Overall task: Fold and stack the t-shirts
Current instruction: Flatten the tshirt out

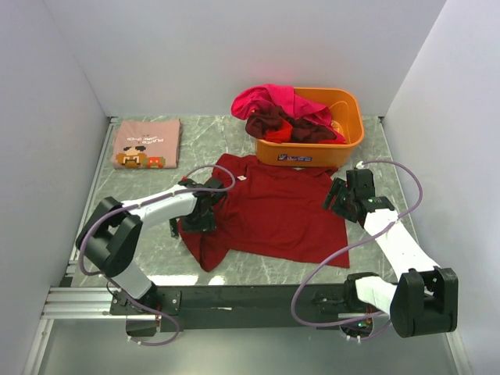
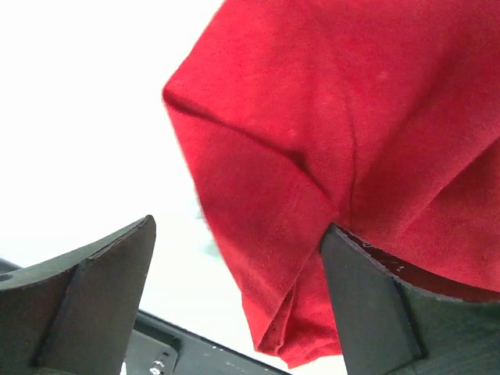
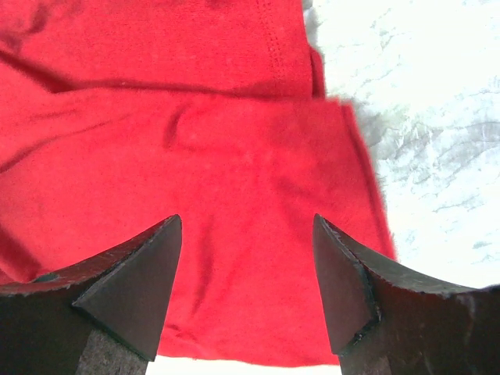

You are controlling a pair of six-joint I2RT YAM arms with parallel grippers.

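Observation:
A plain dark red t-shirt (image 1: 273, 211) lies spread on the table in the middle. My left gripper (image 1: 199, 212) is open at its left sleeve. In the left wrist view the sleeve (image 2: 312, 156) hangs between the fingers of the left gripper (image 2: 234, 293) and touches the right finger. My right gripper (image 1: 342, 198) is open over the shirt's right edge. In the right wrist view red cloth (image 3: 195, 141) lies under the right gripper's (image 3: 246, 281) spread fingers. A folded dusty pink t-shirt (image 1: 147, 143) with pixel-art print lies at the back left.
An orange plastic tub (image 1: 312, 153) stands at the back, touching the red shirt's collar end. It holds a magenta shirt (image 1: 269, 100), a maroon one (image 1: 269, 123) and more red cloth. White walls enclose the marble table (image 1: 375, 156).

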